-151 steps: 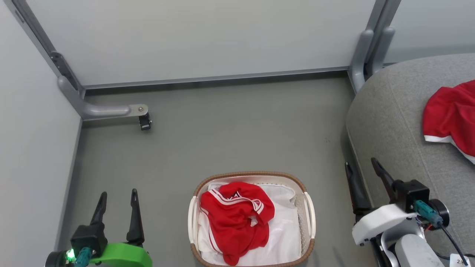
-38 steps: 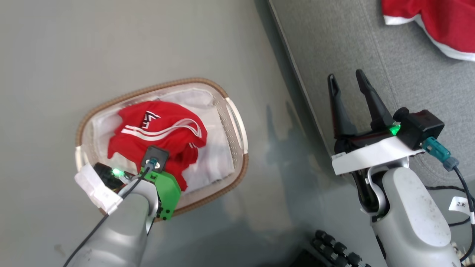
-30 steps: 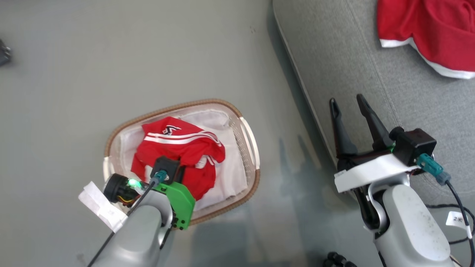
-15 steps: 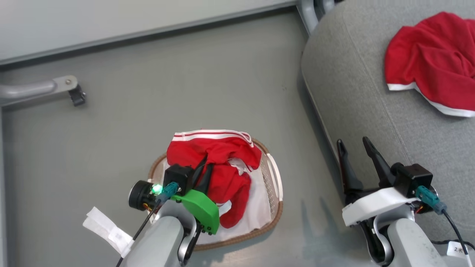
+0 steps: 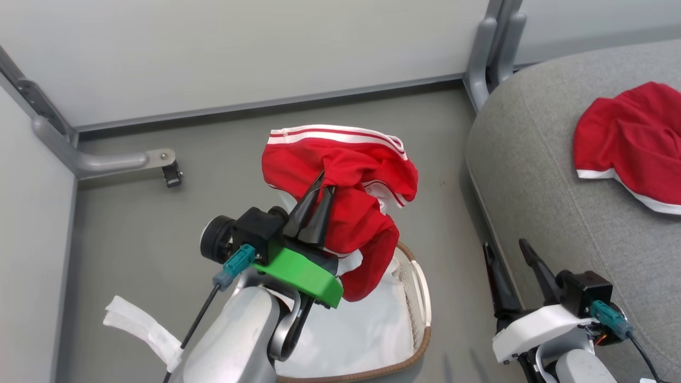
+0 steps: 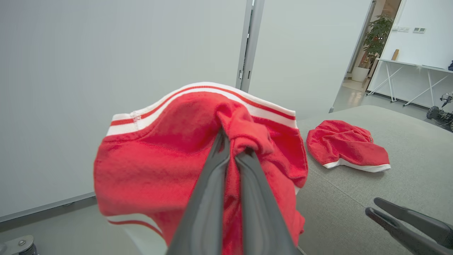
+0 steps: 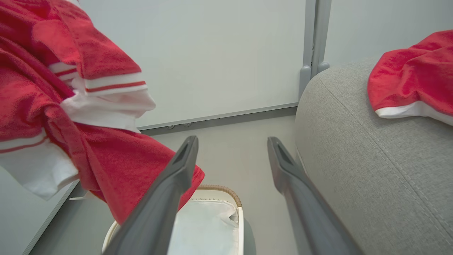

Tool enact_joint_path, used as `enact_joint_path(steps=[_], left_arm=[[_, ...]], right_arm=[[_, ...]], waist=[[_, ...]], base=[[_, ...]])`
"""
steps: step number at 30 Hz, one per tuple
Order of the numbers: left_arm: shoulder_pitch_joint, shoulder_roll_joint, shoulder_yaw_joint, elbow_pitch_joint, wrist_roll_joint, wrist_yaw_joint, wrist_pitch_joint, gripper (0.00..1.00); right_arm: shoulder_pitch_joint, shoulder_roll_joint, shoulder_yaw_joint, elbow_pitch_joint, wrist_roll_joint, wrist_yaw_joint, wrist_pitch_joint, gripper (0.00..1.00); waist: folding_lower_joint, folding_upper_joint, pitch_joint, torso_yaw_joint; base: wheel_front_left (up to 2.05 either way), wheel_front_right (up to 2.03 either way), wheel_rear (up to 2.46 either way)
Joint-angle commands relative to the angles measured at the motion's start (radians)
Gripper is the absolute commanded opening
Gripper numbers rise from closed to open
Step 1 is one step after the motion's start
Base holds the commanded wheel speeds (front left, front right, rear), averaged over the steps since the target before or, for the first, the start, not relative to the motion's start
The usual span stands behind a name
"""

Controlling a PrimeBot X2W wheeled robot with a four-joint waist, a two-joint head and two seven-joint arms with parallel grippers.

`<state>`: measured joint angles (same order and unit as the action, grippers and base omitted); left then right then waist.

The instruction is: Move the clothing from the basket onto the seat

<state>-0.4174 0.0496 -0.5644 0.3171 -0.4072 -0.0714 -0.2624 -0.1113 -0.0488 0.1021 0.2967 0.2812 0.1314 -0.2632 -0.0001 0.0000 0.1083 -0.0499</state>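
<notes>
The left hand (image 5: 325,183) is seen closed tight on a bunched fold of a red garment (image 5: 351,159) with white stripes. The cloth is held up in the air, draped around the fingers (image 6: 208,198). Below the hand and slightly to its right, the basket (image 5: 423,298) is left on the floor (image 5: 223,138), its white liner (image 5: 367,330) exposed. The garment's lowest fold hangs above the basket rim.

To the hand's right, a strip of bare floor is found between the hanging cloth and the rounded edge of the seat (image 5: 532,175). Farther right, well past that edge, a second red garment (image 5: 628,133) is laid on the upholstery.

The right hand (image 5: 505,246) is placed low to the right of the left hand, just beside the seat's edge, with its fingers spread wide and nothing held.

Beyond the left hand the floor is bounded by pale wall panels (image 5: 266,48). A grey upright post (image 5: 487,53) is set at the seat's far corner, and to the left a grey bracket foot (image 5: 127,159) juts onto the floor.
</notes>
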Motion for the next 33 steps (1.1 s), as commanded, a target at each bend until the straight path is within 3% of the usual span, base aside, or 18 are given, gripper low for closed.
enact_joint_path(steps=[1,8,21,33], left_arm=[[0.019,0.002,-0.006,-0.015,-0.006,0.003,-0.003,0.0],[0.029,0.002,-0.022,-0.049,-0.017,0.019,-0.003,0.0],[0.012,0.003,-0.052,-0.067,-0.037,0.027,-0.003,0.0],[-0.009,0.002,-0.126,-0.091,-0.073,0.034,-0.003,0.0]], right_arm=[[0.018,-0.004,0.003,0.004,-0.001,-0.001,-0.002,1.0],[0.001,-0.004,0.079,-0.021,0.017,-0.001,-0.002,1.0],[-0.222,-0.047,0.477,-0.007,0.046,-0.001,-0.002,1.0],[-0.355,-0.02,0.569,0.137,0.051,-0.001,-0.002,1.0]], waist=[[0.0001,0.0,-0.038,0.022],[0.0001,0.0,-0.053,0.019],[0.0001,0.0,-0.033,0.036],[0.0001,0.0,-0.015,0.095]], base=[[0.0,0.0,0.0],[0.0,0.0,0.0],[0.0,0.0,0.0],[0.0,0.0,0.0]])
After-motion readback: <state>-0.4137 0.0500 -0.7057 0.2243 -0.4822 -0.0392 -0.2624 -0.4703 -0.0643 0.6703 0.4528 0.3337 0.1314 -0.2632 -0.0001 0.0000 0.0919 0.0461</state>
